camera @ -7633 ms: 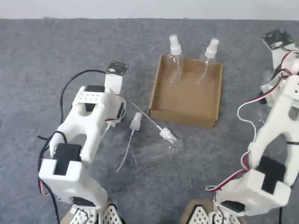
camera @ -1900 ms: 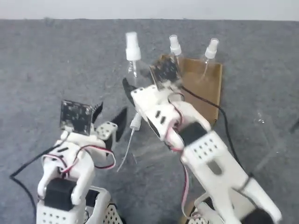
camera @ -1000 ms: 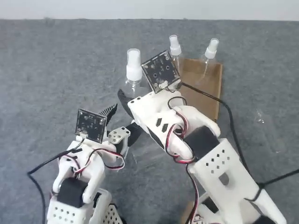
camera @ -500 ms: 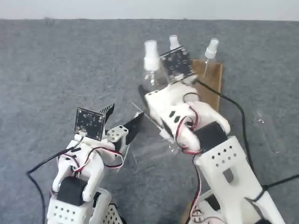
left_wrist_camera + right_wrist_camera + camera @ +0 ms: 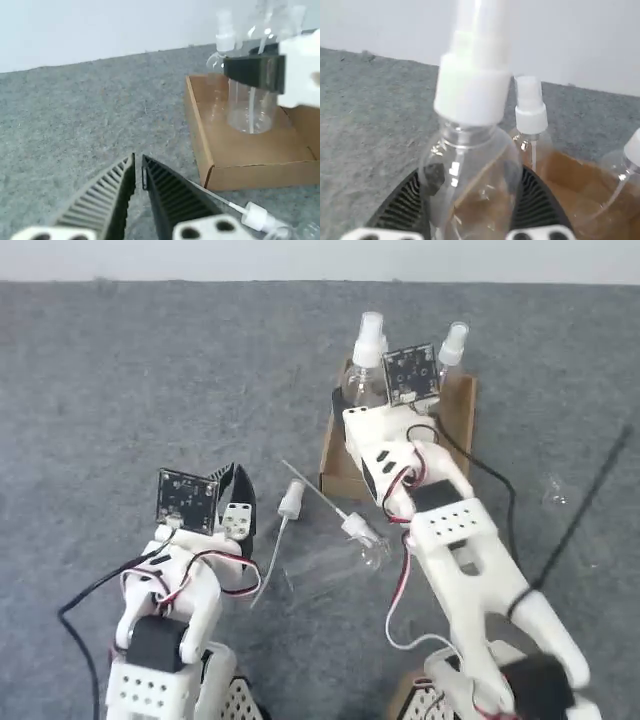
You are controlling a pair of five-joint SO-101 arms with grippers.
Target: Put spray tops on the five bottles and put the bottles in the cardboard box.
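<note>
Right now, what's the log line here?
right claw: shut on capped bottle at cardboard box | left claw: shut | box: two capped bottles | table: loose spray tops, bare bottle lying

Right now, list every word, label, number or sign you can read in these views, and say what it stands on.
No readable text in any view.
held bottle: clear, no label.
cardboard box: plain walls, no print.
right wrist board and left wrist board: any marks are too small to read.
</note>
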